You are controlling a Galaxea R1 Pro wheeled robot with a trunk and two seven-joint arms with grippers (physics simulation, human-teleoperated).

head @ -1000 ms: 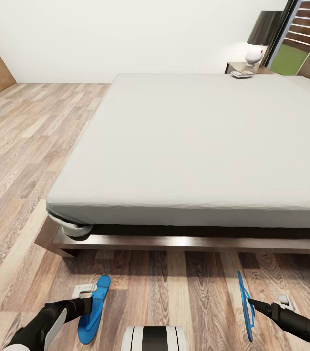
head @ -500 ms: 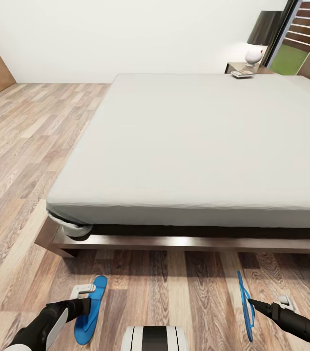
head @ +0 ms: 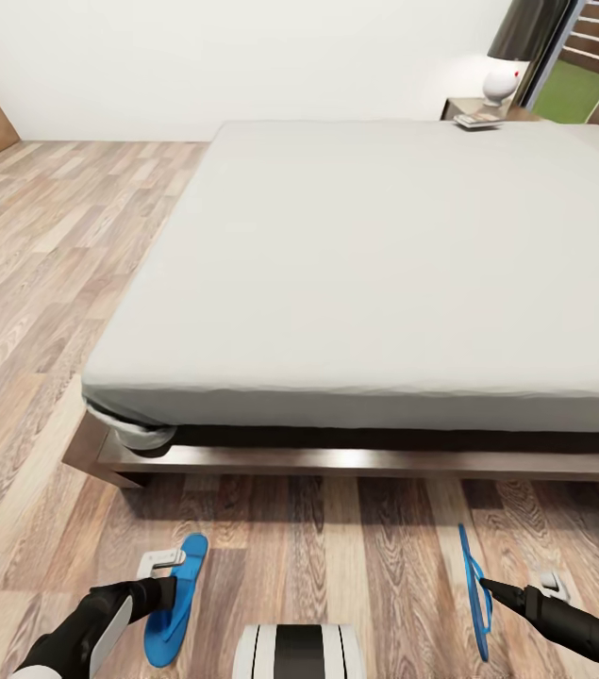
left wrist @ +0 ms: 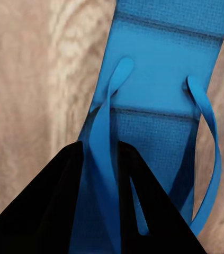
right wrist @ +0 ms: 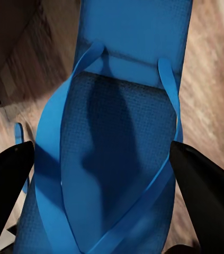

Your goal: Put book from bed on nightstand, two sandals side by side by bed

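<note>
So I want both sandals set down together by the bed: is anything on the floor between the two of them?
Nothing visible. The left pincer holds one sandal, the right pincer the other sandal on edge. Between them lies bare wood floor in front of the bed, plus the robot's own base at the frame's bottom.

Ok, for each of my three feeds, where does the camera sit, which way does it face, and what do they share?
Head: high on the robot, facing forward and down over the bed; left gripper and right gripper each hold a sandal.
Left wrist: looks along its fingers at the left sandal.
Right wrist: looks along its fingers at the right sandal.
Shared: both sandals also appear in the head view.
</note>
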